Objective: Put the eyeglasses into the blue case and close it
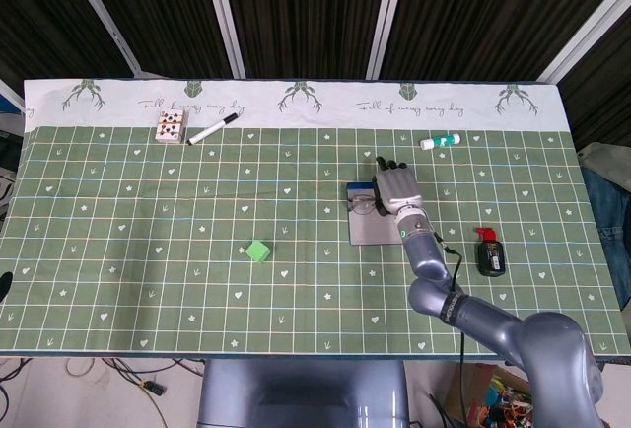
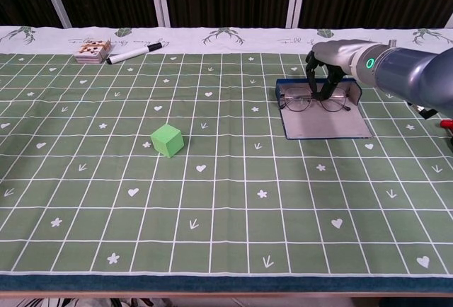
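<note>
The blue case [image 2: 286,85] lies open at centre right, its grey lid [image 2: 327,124] flat towards me. The thin-framed eyeglasses [image 2: 315,100] sit at the case's far part, lenses facing me. My right hand [image 2: 330,61] reaches down from above and behind, and its fingers [image 2: 322,89] grip the frame near the bridge. In the head view the right hand [image 1: 397,189] covers most of the eyeglasses [image 1: 363,203] over the case [image 1: 380,229]. A bit of my left hand appears at the head view's left edge.
A green cube [image 2: 168,140] sits left of the case. A card deck [image 2: 93,51] and a black marker [image 2: 133,54] lie at the far left. A white tube [image 1: 440,141] lies behind the case, and a black-and-red object [image 1: 489,252] to its right.
</note>
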Motion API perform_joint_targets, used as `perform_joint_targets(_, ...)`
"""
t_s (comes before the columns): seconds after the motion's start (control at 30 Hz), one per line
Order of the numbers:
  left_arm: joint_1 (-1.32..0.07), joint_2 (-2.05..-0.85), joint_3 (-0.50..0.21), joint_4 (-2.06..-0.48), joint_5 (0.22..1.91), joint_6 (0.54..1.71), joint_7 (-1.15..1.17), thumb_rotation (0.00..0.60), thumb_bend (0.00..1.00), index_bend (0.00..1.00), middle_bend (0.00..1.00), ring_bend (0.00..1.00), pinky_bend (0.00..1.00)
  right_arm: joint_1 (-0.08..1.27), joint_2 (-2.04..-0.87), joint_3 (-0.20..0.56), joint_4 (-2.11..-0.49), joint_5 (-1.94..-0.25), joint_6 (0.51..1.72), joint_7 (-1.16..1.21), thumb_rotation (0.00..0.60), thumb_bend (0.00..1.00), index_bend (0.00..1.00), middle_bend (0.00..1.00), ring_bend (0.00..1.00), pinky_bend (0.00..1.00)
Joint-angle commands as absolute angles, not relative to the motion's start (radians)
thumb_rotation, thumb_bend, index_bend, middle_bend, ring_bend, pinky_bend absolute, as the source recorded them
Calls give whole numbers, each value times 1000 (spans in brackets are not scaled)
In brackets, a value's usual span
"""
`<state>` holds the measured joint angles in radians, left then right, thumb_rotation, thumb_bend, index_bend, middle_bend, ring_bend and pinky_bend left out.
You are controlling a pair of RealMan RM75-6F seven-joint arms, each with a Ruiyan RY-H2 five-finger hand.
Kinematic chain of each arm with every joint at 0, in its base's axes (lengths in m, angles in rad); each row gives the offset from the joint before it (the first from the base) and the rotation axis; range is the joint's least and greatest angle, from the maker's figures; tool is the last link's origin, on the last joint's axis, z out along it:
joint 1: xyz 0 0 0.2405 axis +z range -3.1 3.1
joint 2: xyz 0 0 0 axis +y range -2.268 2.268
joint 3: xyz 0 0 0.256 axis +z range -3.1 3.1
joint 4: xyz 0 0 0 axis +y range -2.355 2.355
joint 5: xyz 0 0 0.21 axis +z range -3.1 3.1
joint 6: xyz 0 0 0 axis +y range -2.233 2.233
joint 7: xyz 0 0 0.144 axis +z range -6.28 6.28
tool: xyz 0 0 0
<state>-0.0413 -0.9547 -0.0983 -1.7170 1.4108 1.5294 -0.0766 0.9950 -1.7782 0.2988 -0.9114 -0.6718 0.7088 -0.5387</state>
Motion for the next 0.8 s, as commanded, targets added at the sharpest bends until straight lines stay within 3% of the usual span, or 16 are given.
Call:
perform_joint_targets(0.03, -41, -955, -99, -1717, 1411, 1530, -77, 600, 320, 188, 0, 0, 0, 1000, -1780, 302, -908, -668, 707, -540, 600, 465, 600, 95, 151, 187)
perform_joint_targets(0.13, -41, -954, -100, -1717, 1409, 1530, -79, 600, 320, 188, 0, 0, 0, 1003, -1778, 299, -909, -661, 708, -549, 600, 428, 457, 95, 151, 187)
perform_joint_targets(0.23, -41, -954, -99, -1717, 1409, 1529, -78, 600, 320, 188, 0, 0, 0, 1005, -1772, 294, -912, -642, 702, -569, 600, 399, 380, 95, 150, 187)
perform_joint_targets(0.53, -41, -954, -99, -1717, 1408, 1529, -75, 600, 321, 188, 0, 0, 0, 998, -1740, 288, -961, -604, 718, -597, 600, 388, 300, 95, 145, 187)
perform_joint_targets(0.8, -40, -955, -98, -1718, 1411, 1530, -72, 600, 320, 188, 0, 0, 0, 949, -1655, 288, -1143, -653, 804, -555, 600, 382, 282, 97, 145, 187)
